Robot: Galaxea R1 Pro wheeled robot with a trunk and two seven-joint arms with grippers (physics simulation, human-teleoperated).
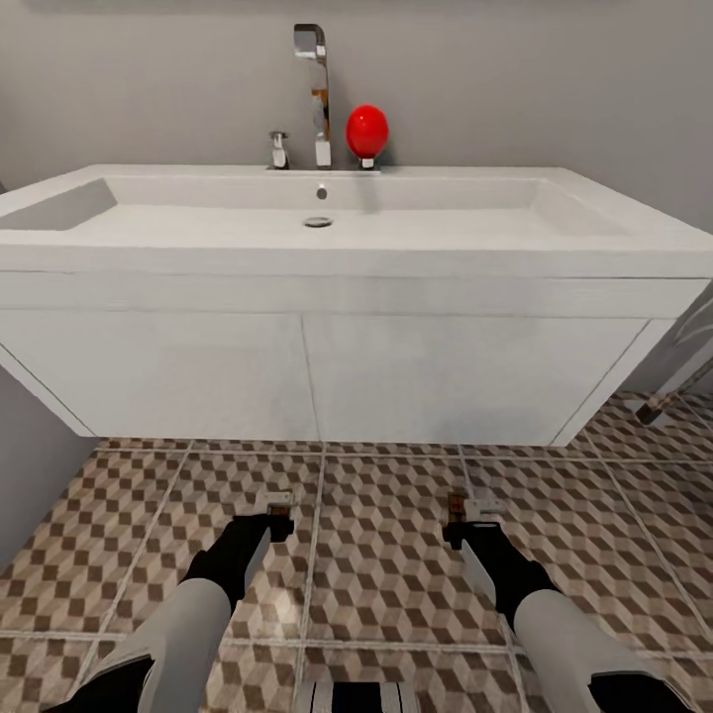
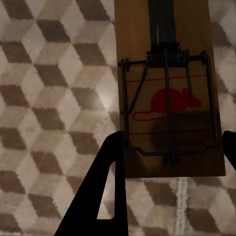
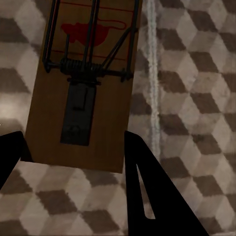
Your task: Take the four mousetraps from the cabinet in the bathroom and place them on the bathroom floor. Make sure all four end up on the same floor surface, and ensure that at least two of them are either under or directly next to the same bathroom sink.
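Note:
The white sink (image 1: 327, 297) hangs on the wall straight ahead, its chrome tap (image 1: 315, 89) upright at the back. Both arms reach down over the cube-patterned floor (image 1: 386, 584) just in front of it. My left gripper (image 1: 274, 507) is shut on a tan mousetrap (image 2: 169, 93) with a red mouse mark; a black finger (image 2: 105, 196) presses its edge. Another mousetrap (image 3: 83, 93), spring wire facing up, sits between the fingers of my right gripper (image 1: 458, 513), which is shut on it. Both traps hover well above the tiles. The cabinet is out of view.
A red rounded object (image 1: 366, 131) stands on the sink rim beside the tap. A grey wall panel (image 1: 30, 465) closes off the left side. Part of a white fixture (image 1: 693, 337) shows at the right edge. Open floor runs under the sink.

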